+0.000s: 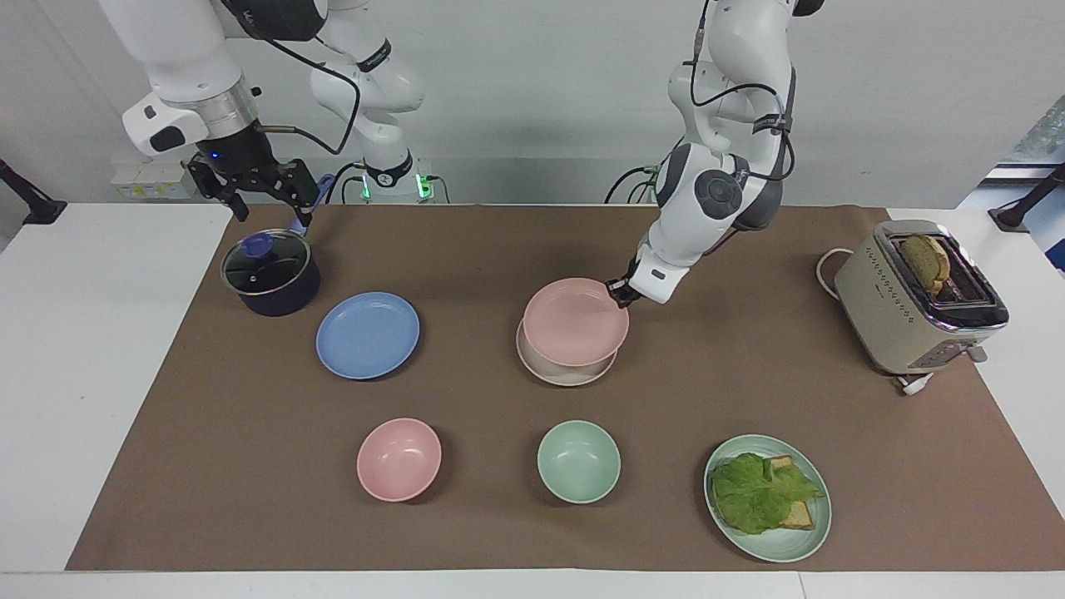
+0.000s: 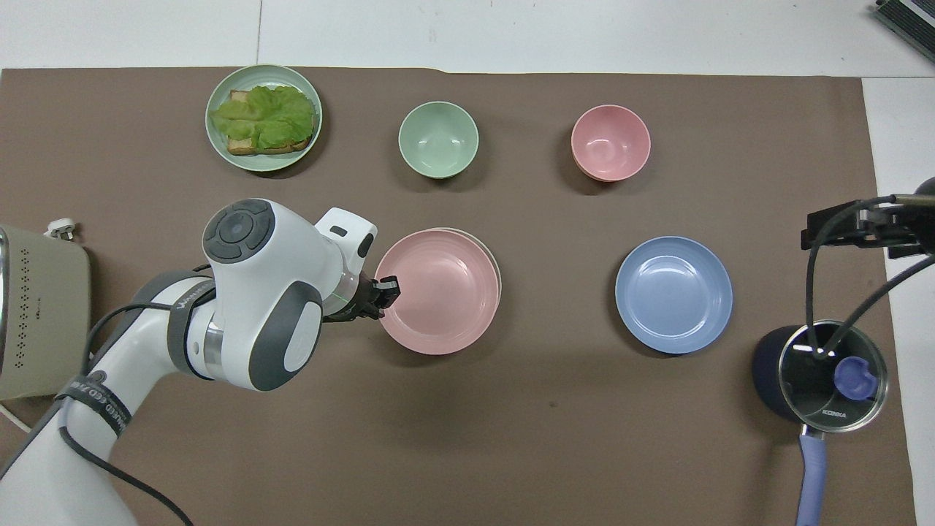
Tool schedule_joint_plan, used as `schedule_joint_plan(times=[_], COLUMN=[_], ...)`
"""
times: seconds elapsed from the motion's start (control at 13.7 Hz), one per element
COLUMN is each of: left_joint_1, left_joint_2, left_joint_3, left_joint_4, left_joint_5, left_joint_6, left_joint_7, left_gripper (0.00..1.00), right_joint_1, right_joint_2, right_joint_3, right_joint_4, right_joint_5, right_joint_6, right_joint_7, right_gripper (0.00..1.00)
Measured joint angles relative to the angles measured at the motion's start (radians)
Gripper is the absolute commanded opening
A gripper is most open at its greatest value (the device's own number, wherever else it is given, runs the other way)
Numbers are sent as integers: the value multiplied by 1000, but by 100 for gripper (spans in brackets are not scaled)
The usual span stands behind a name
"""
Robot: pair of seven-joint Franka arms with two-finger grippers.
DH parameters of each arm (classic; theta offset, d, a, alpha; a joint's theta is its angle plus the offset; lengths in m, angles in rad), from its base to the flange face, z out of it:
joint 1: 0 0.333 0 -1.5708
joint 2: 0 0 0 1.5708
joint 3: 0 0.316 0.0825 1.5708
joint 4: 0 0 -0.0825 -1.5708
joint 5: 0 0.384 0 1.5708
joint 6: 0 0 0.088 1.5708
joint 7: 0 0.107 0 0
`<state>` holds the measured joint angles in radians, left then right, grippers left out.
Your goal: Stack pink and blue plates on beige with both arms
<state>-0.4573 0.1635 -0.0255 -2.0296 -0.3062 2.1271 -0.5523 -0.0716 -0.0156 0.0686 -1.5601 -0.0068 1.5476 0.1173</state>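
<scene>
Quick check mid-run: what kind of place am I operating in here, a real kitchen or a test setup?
Most likely a lab test bench dressed as a kitchen: a brown paper mat covers a plain white table, two white robot arms are mounted at its edge, and a beige metal toaster stands among matte plastic dishes.

The pink plate (image 1: 574, 320) hides most of the beige plate (image 1: 566, 372) under it; only a thin edge peeks out. From overhead, the toaster (image 2: 40, 314) and the pot's handle (image 2: 809, 478) are cut off at the edges.
</scene>
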Motion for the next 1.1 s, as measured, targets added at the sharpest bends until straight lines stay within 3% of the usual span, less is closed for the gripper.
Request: schedule_joint_plan(times=[0.07,0.66,0.88,1.1], left_joint_1=[-1,33,156,249], left_joint_2=[1,1,3,2], left_joint_3=[0,26,34,39], left_joint_4=[0,2,3,27], left_joint_5=[-1,14,84,165], left_joint_6=[3,13,12,2], left_joint_7=[0,25,169,307], left_gripper=[100,100,100,100], right_joint_1=[0,-3,-3,-6], right_joint_2=[0,-5,-7,-6], right_joint_3=[0,0,0,0], right_joint_4=[-1,-32,-110,-271], right_joint_5=[0,0,0,7], right_joint_6=[0,50,119,282], right_joint_7=[0,0,0,-13], right_gripper=[100,100,100,100])
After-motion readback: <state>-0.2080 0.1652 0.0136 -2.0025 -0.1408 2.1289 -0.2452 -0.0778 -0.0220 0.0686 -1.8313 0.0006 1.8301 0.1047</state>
